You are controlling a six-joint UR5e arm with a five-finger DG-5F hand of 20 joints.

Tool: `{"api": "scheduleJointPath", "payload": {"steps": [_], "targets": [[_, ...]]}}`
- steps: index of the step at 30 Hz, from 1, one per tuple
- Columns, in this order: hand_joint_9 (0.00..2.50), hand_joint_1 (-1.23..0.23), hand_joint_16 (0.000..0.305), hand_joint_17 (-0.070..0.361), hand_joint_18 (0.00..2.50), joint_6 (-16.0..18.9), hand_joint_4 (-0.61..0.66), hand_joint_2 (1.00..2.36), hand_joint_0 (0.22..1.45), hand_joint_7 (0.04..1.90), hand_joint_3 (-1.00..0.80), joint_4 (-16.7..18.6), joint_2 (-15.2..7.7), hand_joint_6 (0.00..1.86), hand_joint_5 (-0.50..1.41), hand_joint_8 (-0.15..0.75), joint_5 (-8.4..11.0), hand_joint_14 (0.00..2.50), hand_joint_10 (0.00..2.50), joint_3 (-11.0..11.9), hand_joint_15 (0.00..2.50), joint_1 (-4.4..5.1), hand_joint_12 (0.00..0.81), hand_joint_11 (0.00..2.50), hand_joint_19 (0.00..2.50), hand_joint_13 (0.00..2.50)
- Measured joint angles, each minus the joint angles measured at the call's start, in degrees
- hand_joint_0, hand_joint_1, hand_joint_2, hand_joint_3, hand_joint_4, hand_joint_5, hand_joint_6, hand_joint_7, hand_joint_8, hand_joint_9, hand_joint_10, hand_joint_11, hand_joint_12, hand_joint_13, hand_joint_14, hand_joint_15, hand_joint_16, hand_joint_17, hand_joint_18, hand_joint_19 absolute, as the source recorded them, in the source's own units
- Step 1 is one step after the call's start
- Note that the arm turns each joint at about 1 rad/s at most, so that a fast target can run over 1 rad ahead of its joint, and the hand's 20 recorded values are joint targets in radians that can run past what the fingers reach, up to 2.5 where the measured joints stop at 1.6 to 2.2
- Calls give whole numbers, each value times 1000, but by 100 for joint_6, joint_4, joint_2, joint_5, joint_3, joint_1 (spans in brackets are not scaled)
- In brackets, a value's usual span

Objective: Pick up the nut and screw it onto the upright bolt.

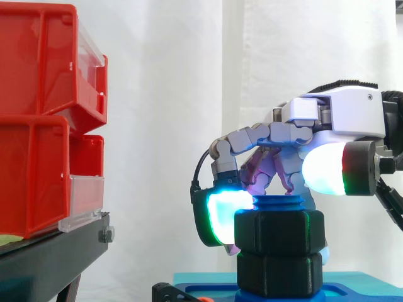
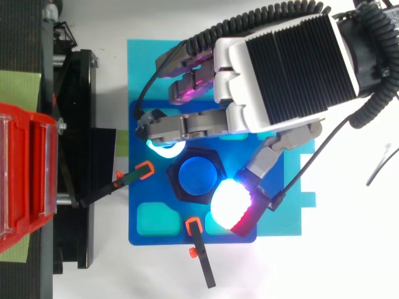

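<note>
A black hex nut (image 1: 280, 231) (image 2: 214, 158) sits on the upright blue bolt (image 2: 197, 175), whose top (image 1: 277, 202) pokes out above it. A second black nut (image 1: 277, 274) lies beneath it on the blue base plate (image 2: 149, 187). My hand (image 1: 327, 119) (image 2: 287, 68) reaches over the bolt from the right with its fingers curled down. One cyan-glowing fingertip pad (image 1: 220, 217) presses against the upper nut's far left side. The thumb's white and red pad (image 2: 230, 205) hangs higher than the nut, off its near right side, so the nut is not pinched between them.
Red bins (image 1: 44, 119) are stacked on a black stand (image 1: 50, 251) at the left. Two black clamps with orange tips (image 2: 144, 169) (image 2: 193, 225) reach onto the blue plate beside the bolt. A cyan mat (image 2: 293, 205) lies under the plate.
</note>
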Motion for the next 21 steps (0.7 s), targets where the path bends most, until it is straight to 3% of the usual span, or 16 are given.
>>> {"api": "scheduleJointPath", "payload": {"steps": [8, 12, 18, 21], "targets": [[1820, -133, 34, 76, 821, 7, 143, 1000, 456, 1529, -500, 24, 0, 500, 100, 244, -14, 0, 4, 0, 0, -32, 255, 97, 39, 1063], [1707, -138, 37, 83, 758, 15, 193, 1000, 454, 1431, -500, 28, 1, 503, 75, 276, -78, 0, 2, 10, 0, -63, 274, 66, 47, 996], [1562, -159, 40, 90, 684, 26, 257, 1000, 447, 1186, -500, -3, 1, 506, 23, 295, -233, 0, 0, 175, 0, -106, 294, 14, 45, 925], [1455, -180, 42, 95, 655, 30, 296, 1000, 441, 934, -500, -41, 6, 505, -19, 284, -294, 0, 0, 300, 0, -123, 300, 0, 33, 904]]}}
